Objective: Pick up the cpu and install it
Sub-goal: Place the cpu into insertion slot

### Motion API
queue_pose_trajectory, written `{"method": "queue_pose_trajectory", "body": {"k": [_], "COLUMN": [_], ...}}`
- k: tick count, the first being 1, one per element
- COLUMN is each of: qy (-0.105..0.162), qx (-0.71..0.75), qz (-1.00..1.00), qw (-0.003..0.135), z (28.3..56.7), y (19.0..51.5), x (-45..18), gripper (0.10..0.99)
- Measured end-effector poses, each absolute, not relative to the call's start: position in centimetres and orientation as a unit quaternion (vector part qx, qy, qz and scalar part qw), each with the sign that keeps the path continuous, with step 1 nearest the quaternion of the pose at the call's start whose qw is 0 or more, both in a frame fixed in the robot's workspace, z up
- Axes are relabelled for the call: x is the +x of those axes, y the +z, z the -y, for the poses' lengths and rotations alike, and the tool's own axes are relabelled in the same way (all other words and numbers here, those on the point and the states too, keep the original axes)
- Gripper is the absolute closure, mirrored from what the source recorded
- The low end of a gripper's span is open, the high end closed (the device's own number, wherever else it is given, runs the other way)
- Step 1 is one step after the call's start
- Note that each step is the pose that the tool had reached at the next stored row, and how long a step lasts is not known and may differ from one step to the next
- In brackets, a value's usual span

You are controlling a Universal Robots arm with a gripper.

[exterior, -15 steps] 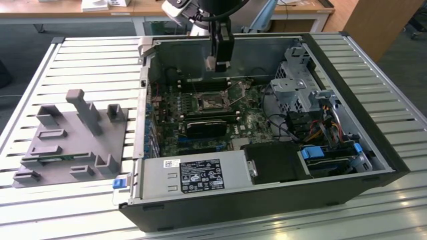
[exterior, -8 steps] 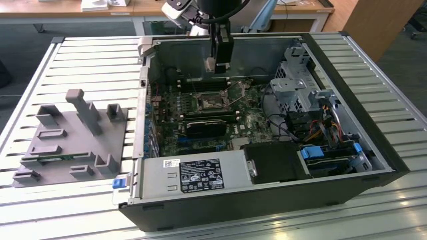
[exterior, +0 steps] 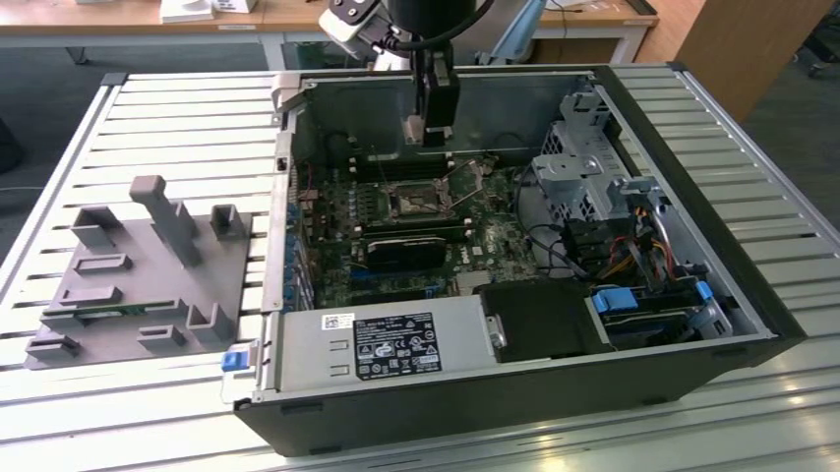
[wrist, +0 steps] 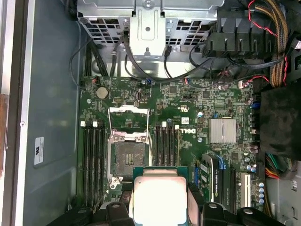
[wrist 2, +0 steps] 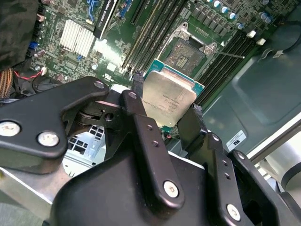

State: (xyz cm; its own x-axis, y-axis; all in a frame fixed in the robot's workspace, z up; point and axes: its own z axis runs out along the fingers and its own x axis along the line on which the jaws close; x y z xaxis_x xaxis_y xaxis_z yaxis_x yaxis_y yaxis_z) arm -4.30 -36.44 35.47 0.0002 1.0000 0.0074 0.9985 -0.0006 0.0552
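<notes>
1. I see the end effector [wrist: 160,209] clamping the cpu [wrist: 159,197] by two opposite edges, its silver top facing my camera.
2. The cpu hangs over the motherboard [wrist: 188,103], near the open socket [wrist: 128,153].
3. The socket's load plate [wrist: 128,117] is flipped back.

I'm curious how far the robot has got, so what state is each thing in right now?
cpu, gripped above the motherboard, not seated
end effector, shut on the cpu
socket, open and empty, frame flipped up
computer case, side open
</notes>
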Motion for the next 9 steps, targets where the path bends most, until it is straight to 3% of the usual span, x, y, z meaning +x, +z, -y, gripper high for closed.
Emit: {"method": "queue_pose_trajectory", "body": {"k": [9], "qy": [0.022], "qx": [0.707], "qz": [-0.707], "qw": [0.017], "z": [36.44], "y": [35.13], "x": [-4.3], "gripper": [0.545]}}
